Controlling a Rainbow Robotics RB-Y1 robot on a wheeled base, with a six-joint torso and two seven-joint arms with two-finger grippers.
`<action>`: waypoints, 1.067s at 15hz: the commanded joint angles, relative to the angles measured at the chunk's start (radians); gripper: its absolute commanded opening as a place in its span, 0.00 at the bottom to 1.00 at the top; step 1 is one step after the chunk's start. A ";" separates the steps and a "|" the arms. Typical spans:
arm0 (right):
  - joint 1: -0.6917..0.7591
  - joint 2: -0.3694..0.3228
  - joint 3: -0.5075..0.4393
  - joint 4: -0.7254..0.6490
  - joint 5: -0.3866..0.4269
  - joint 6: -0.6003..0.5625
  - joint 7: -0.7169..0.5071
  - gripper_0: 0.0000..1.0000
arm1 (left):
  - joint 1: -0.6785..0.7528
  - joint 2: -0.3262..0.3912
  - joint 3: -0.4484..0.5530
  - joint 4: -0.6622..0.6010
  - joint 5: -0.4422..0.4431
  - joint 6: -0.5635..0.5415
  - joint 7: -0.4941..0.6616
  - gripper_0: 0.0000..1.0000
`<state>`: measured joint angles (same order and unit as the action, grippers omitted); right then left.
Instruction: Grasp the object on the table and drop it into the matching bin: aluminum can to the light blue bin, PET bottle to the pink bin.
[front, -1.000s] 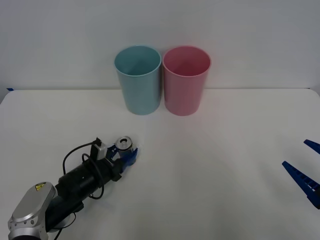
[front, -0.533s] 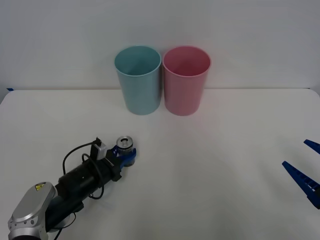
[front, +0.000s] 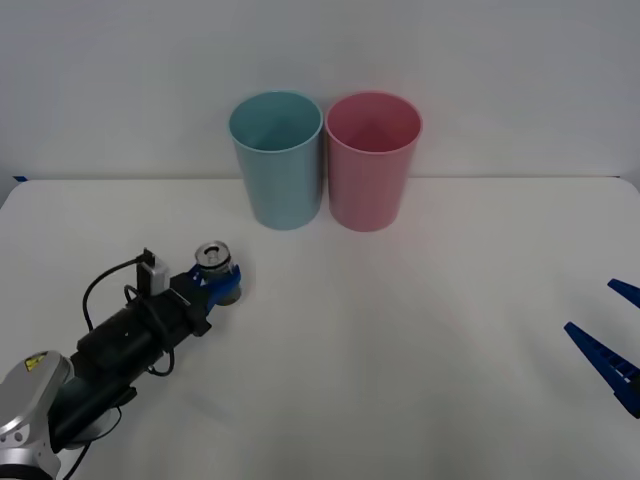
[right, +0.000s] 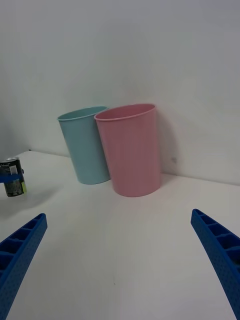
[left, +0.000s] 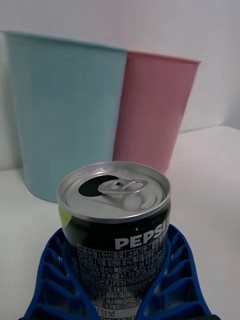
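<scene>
Gripping the aluminum can (front: 213, 259), your left end effector (front: 222, 284) sits in the left-centre of the front frame, its blue ribbed fingers (left: 55, 280) curved snugly around the can's dark label on both sides. The can stands upright in that hold, its shiny round top and pull tab facing up, with white lettering showing across the label in the left wrist picture. The can's base hangs clear above the table (front: 420, 350). Your left arm runs from the lower left corner of the front frame up toward the can, with a black cable looped over it. Behind the can, toward the upper middle of the front frame, the light blue bin (front: 277, 160) and the pink bin (front: 372, 160) stand upright side by side against the white wall, rims nearly touching, the light blue one on the left. The can is well short of both bins and lies left of and below the light blue one. Your right end effector (front: 612, 345) rests at the right edge of the front frame, well above the table, fingers spread wide and holding nothing; in its wrist picture both blue fingers (right: 20, 250) stand far apart, with the two bins between them farther off.
</scene>
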<state>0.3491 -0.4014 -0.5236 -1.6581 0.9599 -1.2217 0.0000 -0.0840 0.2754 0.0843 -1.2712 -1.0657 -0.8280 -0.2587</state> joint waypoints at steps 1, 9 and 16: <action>0.000 0.000 0.000 0.000 0.000 0.000 0.000 1.00 | 0.006 0.053 0.012 -0.068 0.036 0.000 0.104 0.00; 0.000 0.000 0.000 0.000 0.000 0.000 0.000 1.00 | 0.030 0.094 0.157 -0.292 -0.017 0.000 0.446 0.00; 0.000 0.000 0.000 0.000 0.000 0.000 0.000 1.00 | -0.023 0.097 0.242 -0.441 -0.174 0.018 0.743 0.00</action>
<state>0.3491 -0.4014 -0.5236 -1.6581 0.9599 -1.2217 0.0000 -0.0942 0.3708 0.3250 -1.7071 -1.2232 -0.8083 0.4627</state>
